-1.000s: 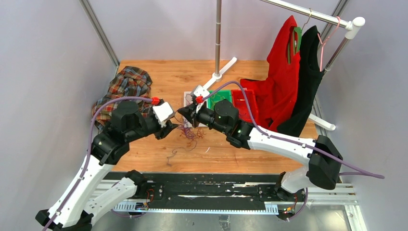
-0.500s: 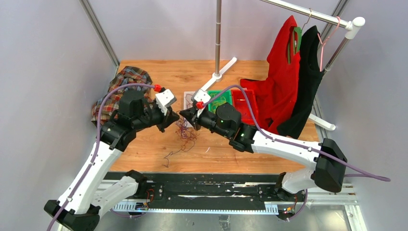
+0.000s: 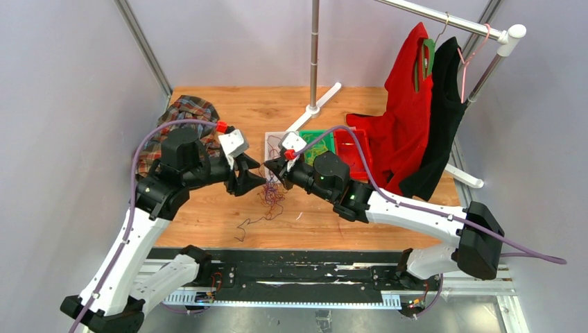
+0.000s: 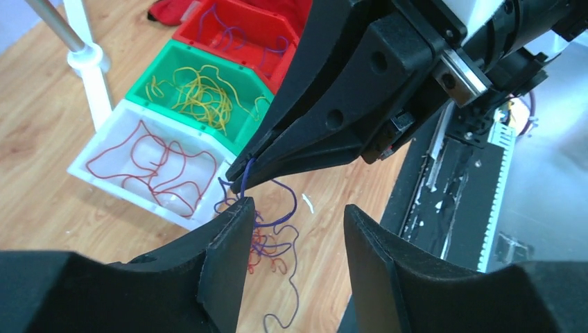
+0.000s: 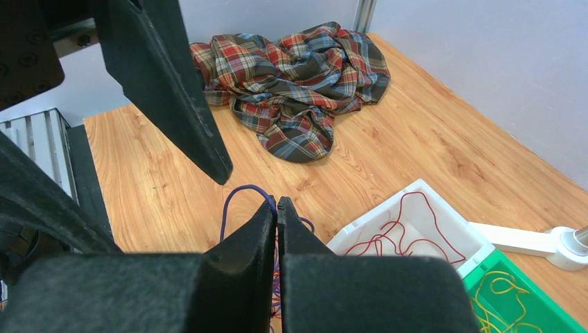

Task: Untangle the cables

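The right hand (image 5: 277,205) is pinching a purple strand (image 5: 244,188) with its fingers pressed together; the left hand (image 4: 295,211) is hovering just beside it, fingers apart and gripping nothing; the cables (image 3: 271,196) are hanging tangled below both hands, over the bench (image 3: 208,208).

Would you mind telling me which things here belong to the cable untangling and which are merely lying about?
Job: cable tangle; purple cable, pinched in the shut right gripper; open left gripper; white bin, green bin, red bin, each holding cables.
Lying about: plaid shirt; red garment; black garment; rack.
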{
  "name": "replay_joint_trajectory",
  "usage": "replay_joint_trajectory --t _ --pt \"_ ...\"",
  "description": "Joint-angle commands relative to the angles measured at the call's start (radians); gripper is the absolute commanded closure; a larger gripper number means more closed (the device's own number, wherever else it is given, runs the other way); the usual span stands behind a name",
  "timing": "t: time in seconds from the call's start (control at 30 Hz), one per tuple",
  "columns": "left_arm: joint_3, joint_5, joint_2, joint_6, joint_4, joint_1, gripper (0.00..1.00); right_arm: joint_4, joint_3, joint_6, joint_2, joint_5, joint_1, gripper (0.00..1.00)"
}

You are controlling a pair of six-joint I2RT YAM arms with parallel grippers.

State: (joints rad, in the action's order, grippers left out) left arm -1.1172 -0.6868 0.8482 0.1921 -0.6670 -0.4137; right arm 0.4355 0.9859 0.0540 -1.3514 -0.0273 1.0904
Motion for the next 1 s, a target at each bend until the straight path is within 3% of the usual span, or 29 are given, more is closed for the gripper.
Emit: replay_joint_trajectory --t 0.0,0.1,0.57,0.67,0.97 --pt "0.005 -0.049 0.036 -0.093 0.045 0.005 0.45 0.027 -0.011 0.008 0.033 0.0 0.022 0.99" --pt "0.014 -0.037 0.065 -0.134 0.067 0.005 0.5 0.031 -0.012 0.007 0.046 0.009 0.026 0.99" --pt "-0.004 0.024 0.091 -0.094 0.079 0.005 0.99 0.031 -0.035 0.01 0.076 -0.017 0.028 0.99" --pt "-0.043 0.024 0.084 -0.043 0.041 0.006 0.99 0.034 -0.048 0.016 0.078 -0.066 0.028 0.98" --pt "-0.13 -0.168 0.083 -0.015 -0.072 0.005 0.99 0.098 -0.012 -0.029 -0.019 -0.053 0.028 0.72"
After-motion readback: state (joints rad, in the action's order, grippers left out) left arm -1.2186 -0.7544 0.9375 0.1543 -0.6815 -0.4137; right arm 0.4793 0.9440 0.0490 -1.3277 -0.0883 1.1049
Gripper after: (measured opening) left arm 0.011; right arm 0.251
